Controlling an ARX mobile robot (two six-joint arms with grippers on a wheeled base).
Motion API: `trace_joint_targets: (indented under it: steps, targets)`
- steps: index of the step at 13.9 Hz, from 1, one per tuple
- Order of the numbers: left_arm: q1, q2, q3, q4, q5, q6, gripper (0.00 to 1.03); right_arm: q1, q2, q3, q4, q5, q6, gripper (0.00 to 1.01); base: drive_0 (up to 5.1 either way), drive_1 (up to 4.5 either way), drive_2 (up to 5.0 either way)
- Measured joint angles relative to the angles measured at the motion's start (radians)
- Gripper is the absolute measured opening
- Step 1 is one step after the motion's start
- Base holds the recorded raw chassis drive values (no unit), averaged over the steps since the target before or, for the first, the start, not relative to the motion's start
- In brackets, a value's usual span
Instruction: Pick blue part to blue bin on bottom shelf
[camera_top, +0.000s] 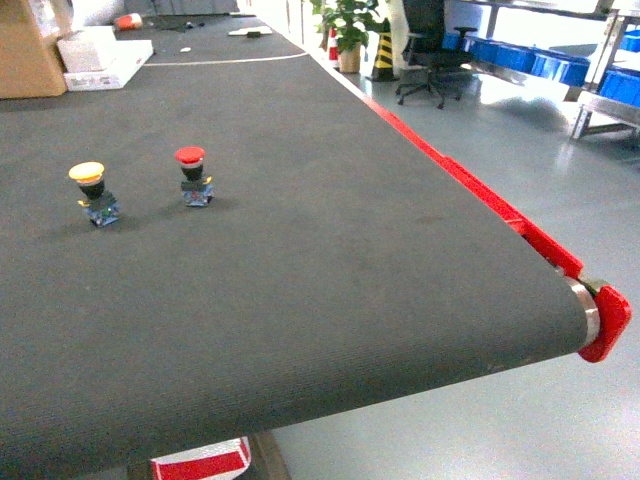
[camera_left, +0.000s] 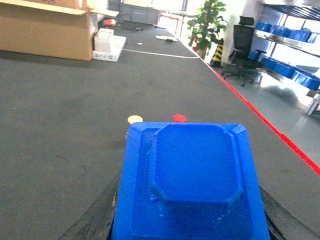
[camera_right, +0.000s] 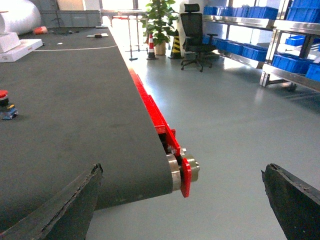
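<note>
The blue part (camera_left: 190, 185), a square blue plastic piece with a raised octagonal top, fills the lower half of the left wrist view. My left gripper (camera_left: 187, 222) is shut on it, with dark fingers (camera_left: 95, 220) showing at both sides, and holds it above the dark belt (camera_left: 60, 125). My right gripper (camera_right: 181, 175) stands open and empty over the belt's red-capped end roller (camera_right: 184, 170) and the floor. Blue bins (camera_right: 240, 50) sit far off on the low tier of a steel rack (camera_right: 280, 75), the bottom shelf. Neither gripper shows in the head view.
A yellow push button (camera_top: 93, 192) and a red push button (camera_top: 193, 175) stand on the belt (camera_top: 300, 250). A cardboard box (camera_left: 45, 30) and white boxes (camera_left: 107, 44) lie at its far end. An office chair (camera_right: 192, 35), a cone (camera_top: 384, 55) and a plant (camera_top: 348, 30) stand on the floor.
</note>
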Motion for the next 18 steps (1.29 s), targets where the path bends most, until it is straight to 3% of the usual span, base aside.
trace_joint_targets:
  steps: [18]
  targets:
    - [-0.001, 0.000, 0.000, 0.000, 0.001, 0.000, 0.43, 0.000, 0.000, 0.000, 0.000, 0.000, 0.000, 0.98, 0.1, -4.01, 4.2]
